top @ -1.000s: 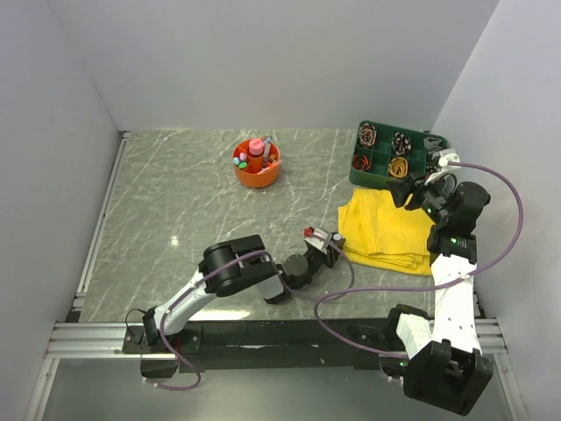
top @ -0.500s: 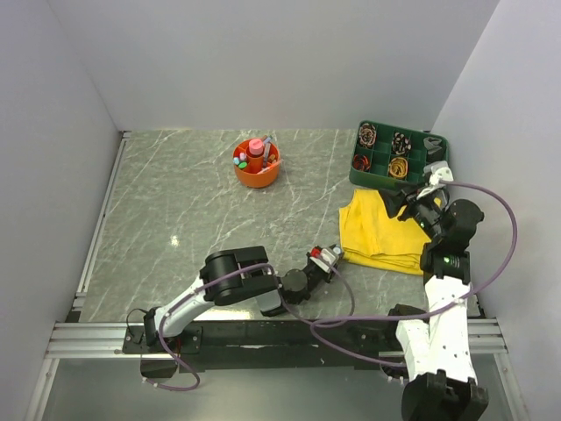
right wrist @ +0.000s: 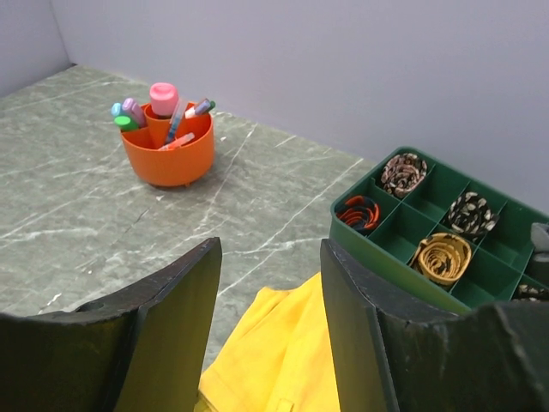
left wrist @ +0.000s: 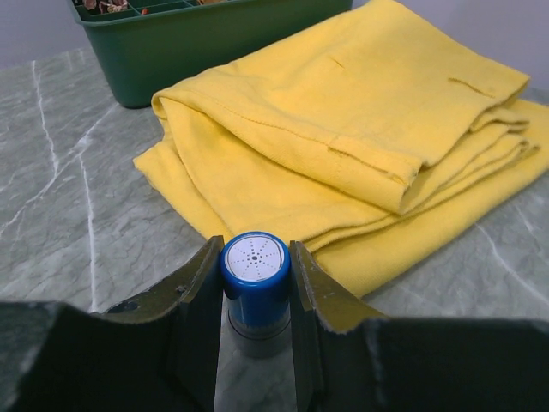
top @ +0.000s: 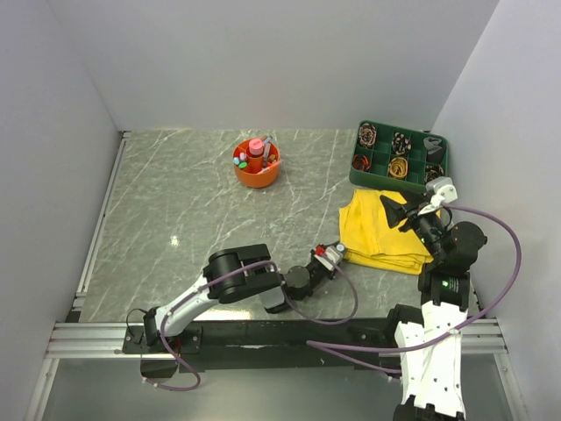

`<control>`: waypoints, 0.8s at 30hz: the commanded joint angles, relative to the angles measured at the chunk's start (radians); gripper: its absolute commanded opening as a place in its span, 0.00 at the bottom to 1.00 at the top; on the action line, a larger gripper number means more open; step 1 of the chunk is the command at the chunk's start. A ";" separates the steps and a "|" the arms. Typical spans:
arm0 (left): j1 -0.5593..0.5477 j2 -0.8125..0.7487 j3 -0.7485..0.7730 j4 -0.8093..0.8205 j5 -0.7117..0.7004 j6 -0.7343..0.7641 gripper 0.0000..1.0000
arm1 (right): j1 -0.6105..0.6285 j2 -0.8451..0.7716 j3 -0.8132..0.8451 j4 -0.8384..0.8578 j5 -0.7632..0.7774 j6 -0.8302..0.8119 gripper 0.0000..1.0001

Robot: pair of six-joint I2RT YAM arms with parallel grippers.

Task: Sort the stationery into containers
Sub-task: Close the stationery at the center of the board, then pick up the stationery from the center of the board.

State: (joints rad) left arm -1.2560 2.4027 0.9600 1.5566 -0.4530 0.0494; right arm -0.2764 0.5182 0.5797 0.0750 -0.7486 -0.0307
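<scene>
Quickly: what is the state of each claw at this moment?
Left claw: closed, holding the blue cap.
Right claw: open, holding nothing.

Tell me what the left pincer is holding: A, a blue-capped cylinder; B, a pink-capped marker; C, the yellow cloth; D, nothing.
A: in the left wrist view the left pincer is shut on a small blue-capped cylinder, with the yellow cloth lying beyond it.
</scene>
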 commanded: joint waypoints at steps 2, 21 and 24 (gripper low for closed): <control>0.024 -0.022 -0.262 0.306 0.016 0.135 0.01 | 0.002 0.020 0.118 -0.047 0.018 0.029 0.58; 0.289 -0.241 0.058 0.220 0.045 0.463 0.01 | 0.005 0.164 0.227 -0.046 0.065 0.198 0.58; 0.334 -0.246 0.254 0.036 0.039 0.370 0.01 | 0.006 0.210 0.238 -0.067 0.037 0.175 0.57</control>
State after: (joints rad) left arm -0.9703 2.1784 1.0252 1.3048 -0.4049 0.5014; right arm -0.2764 0.6788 0.7715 0.0063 -0.6987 0.1303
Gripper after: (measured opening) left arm 0.352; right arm 0.578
